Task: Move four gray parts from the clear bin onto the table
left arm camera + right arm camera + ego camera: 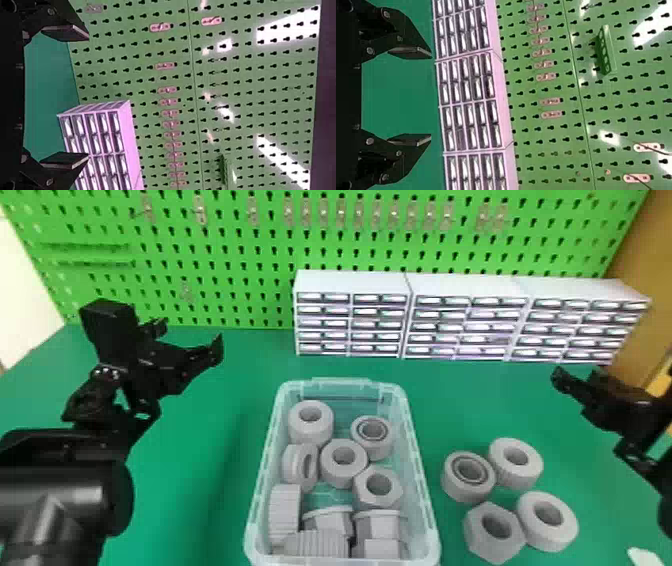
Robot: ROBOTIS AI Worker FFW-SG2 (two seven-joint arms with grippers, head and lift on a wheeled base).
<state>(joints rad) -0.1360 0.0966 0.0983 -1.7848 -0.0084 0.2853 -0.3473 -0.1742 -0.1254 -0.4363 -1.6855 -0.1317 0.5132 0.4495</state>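
Four gray parts (532, 475) on the green worktop (200, 490), grouped close together beside the clear bin (421, 490), on the side toward the worktop's right edge: three round rings and one hexagonal nut (472, 535), each with its hole facing upward. The bin, set lengthwise between the worktop's near and far edges, holds further gray rings and nuts, some upright-holed at its far end, others on their sides toward its near corners. Above the worktop, toward its far left corner, the left hand (192, 333), fingers spread apart; toward the right edge, the right hand (580, 378), fingers likewise spread. Along the far edge, from the middle rightward, a row of white drawer cabinets (467, 285); behind it, a green pegboard (240, 245) bearing small metal fittings (200, 210)
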